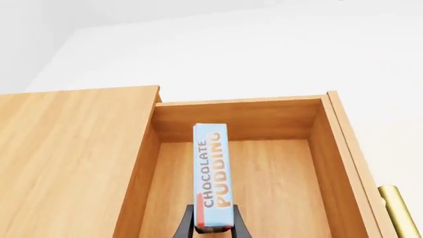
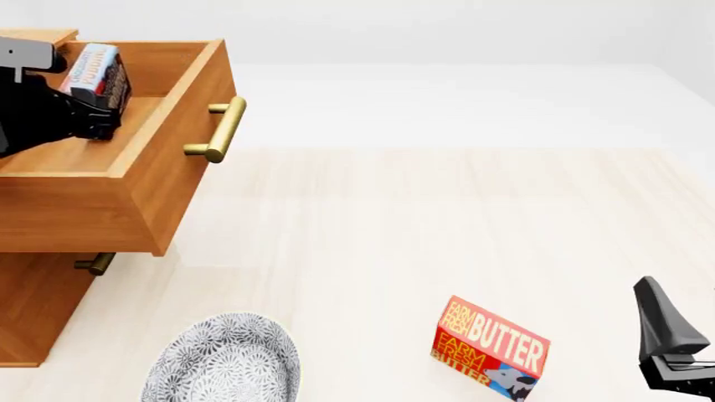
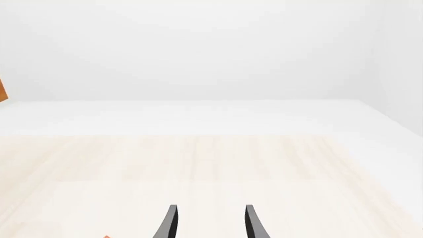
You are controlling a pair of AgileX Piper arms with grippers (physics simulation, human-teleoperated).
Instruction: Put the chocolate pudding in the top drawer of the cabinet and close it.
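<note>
The left gripper (image 1: 213, 229) is seen clamped on the lower end of the chocolate pudding (image 1: 211, 174), its two dark fingers pressed against the box's broad faces, so that the box is carried on edge and projects straight ahead of the fingers, toward 12 o'clock in the left wrist view. The box is held over the open cavity of the top drawer (image 2: 167, 159), which is pulled well out of the cabinet (image 2: 33, 310); whether its far end already touches the drawer floor cannot be told. The step in hand is judged to be the release inside the drawer, and it is best done by lowering the box until it is close to the floor, kept apart from the side walls and the back wall, before the fingers are parted, so that it is not dropped from height or left leaning on the rim. The brass handle (image 2: 221, 128), at about 3 o'clock of the gripper in the front view, is then to be pushed squarely. The right gripper (image 3: 209, 223) is held parted and empty, well apart at 4 o'clock, just beyond the butter box (image 2: 491, 347).
</note>
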